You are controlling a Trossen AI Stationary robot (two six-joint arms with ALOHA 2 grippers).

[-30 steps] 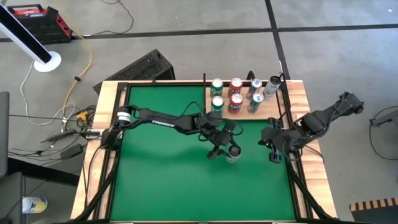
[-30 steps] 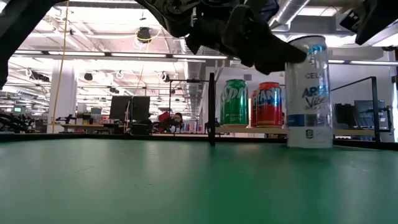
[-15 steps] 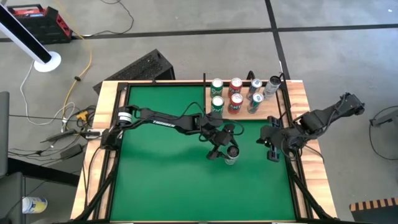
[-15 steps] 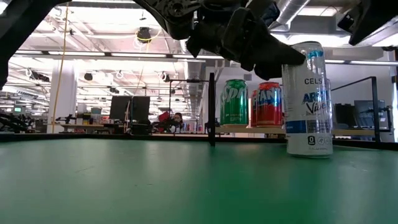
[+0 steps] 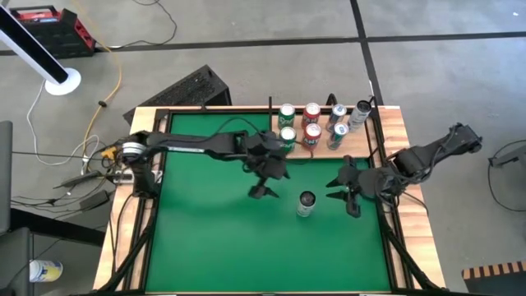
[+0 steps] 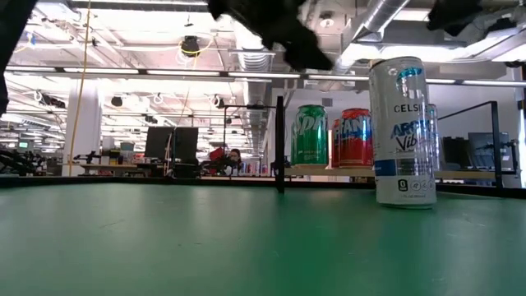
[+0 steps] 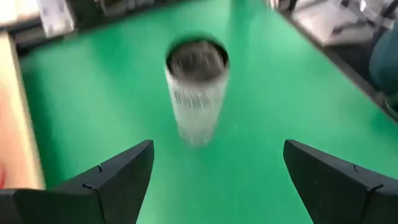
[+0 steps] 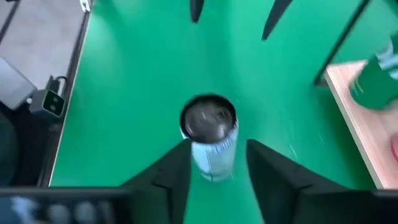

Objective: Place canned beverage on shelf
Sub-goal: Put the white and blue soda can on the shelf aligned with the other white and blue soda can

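On the green tabletop (image 5: pixel 205 238), right of centre and nearer the right edge than the left, we see the can (image 5: pixel 306 203) standing upright and alone, its long axis vertical, well short of the shelf (image 5: pixel 349 148) at the far right corner, where seven other cans (image 5: pixel 311 126) stand in two rows. Nothing holds it. Our right fingers (image 5: pixel 343 194) sit just beside it on the side toward the right edge, partly apart and pointed at it; in the right wrist view the can (image 8: pixel 209 135) stands dead ahead, between the two fingers (image 8: pixel 164 175) or just past them, we cannot tell which. Our left fingers (image 5: pixel 265 182) hang wide apart and clear of it toward the left edge, with the can (image 7: pixel 197 90) ahead of them and beyond their tips. We judge the right arm nearer and better lined up to grasp it. The can (image 6: pixel 402 131) is tall, slim and silver-white with blue lettering, its lid unopened as far as we can tell.
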